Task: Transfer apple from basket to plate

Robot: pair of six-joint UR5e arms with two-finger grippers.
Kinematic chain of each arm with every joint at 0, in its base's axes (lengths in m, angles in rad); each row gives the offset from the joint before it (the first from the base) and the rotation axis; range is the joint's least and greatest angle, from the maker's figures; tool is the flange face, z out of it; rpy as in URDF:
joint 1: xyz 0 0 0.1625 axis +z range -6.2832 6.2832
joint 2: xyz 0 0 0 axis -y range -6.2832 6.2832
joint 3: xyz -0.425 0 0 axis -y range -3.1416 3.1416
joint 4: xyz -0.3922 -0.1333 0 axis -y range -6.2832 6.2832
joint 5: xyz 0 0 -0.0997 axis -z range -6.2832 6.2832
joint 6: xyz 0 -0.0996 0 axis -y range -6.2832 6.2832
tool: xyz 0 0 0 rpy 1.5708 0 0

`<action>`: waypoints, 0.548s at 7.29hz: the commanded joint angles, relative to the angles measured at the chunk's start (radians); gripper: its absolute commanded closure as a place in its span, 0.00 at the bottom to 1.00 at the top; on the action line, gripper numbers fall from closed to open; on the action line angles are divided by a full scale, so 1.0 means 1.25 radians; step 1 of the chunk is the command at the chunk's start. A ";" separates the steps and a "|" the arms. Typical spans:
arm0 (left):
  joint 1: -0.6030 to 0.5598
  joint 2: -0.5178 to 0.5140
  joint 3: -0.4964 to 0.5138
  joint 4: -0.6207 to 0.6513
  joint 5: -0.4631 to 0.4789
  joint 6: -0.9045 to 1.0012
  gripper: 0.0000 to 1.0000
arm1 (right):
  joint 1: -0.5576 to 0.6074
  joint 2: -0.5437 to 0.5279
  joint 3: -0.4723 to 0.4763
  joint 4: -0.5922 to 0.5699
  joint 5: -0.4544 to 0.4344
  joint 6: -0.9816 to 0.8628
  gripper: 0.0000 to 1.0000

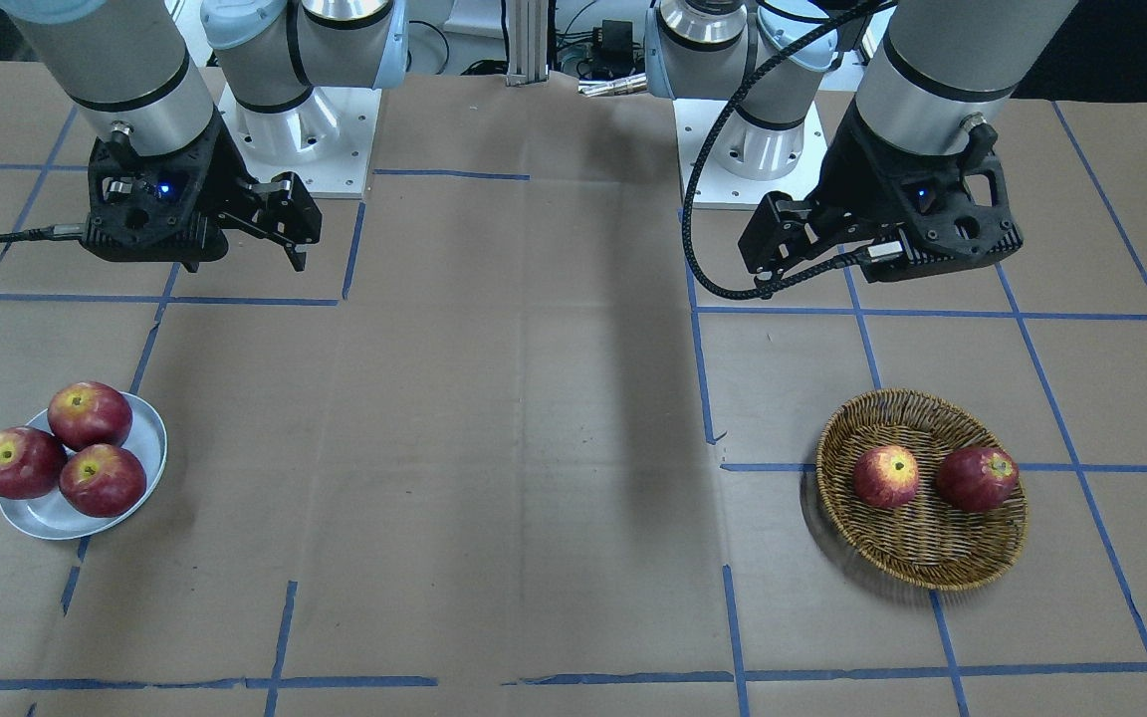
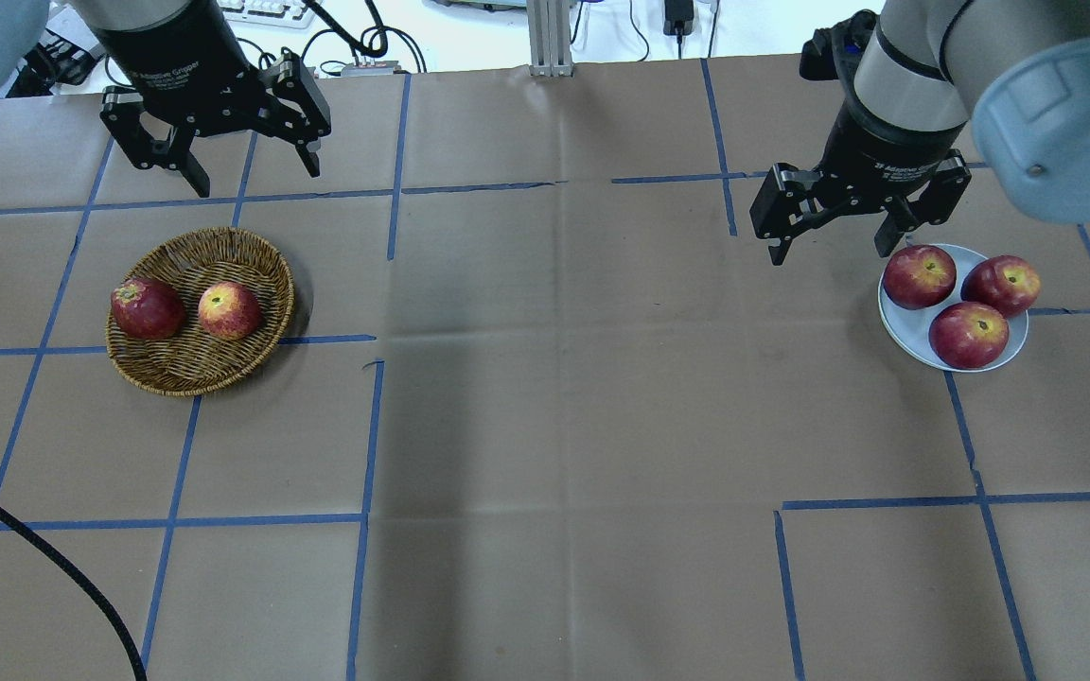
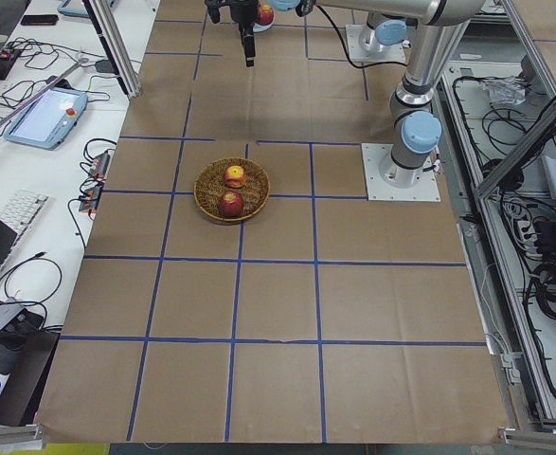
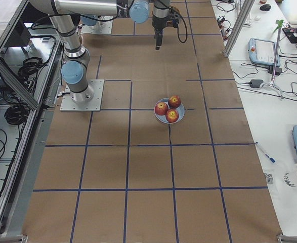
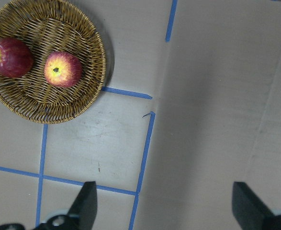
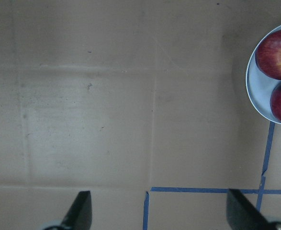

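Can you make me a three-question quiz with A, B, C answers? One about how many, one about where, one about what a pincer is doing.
1. How many apples are on the plate? A) one B) three C) five
2. Where is the lighter, streaky apple? A) on the plate B) on the floor C) in the basket
3. How is the left pincer? A) shut on an apple B) open and empty C) shut on the basket
Answers: 1 B, three sit together on it. 2 C, it lies beside a darker apple there. 3 B, its fingers stand wide apart, nothing between.
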 commanded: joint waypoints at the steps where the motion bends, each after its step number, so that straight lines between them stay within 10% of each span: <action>1: 0.000 0.001 0.003 0.000 0.001 0.000 0.01 | 0.000 0.000 0.000 0.000 0.000 0.000 0.00; 4: 0.004 0.007 0.003 0.000 0.001 0.001 0.01 | 0.000 0.000 0.000 0.000 0.000 0.000 0.00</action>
